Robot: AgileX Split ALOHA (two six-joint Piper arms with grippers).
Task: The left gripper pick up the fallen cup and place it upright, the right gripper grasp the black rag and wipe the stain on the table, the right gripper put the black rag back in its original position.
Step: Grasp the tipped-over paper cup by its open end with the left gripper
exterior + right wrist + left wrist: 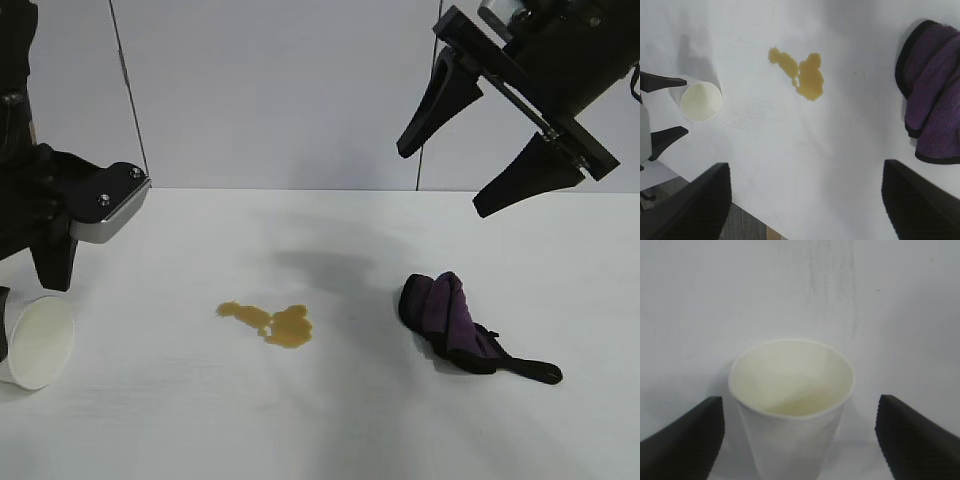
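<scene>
The white paper cup lies on its side at the table's left edge, with its mouth turned toward the exterior camera. My left gripper is low around it. In the left wrist view the cup sits between the open fingers, with a gap on each side. The amber stain is near the table's middle. The purple, black-edged rag lies bunched to the right of it. My right gripper hangs open and empty, high above the rag.
Pale wall panels stand behind the table. In the right wrist view the table's edge and grey floor show between my right gripper's fingers. The same view shows the cup, the stain and the rag.
</scene>
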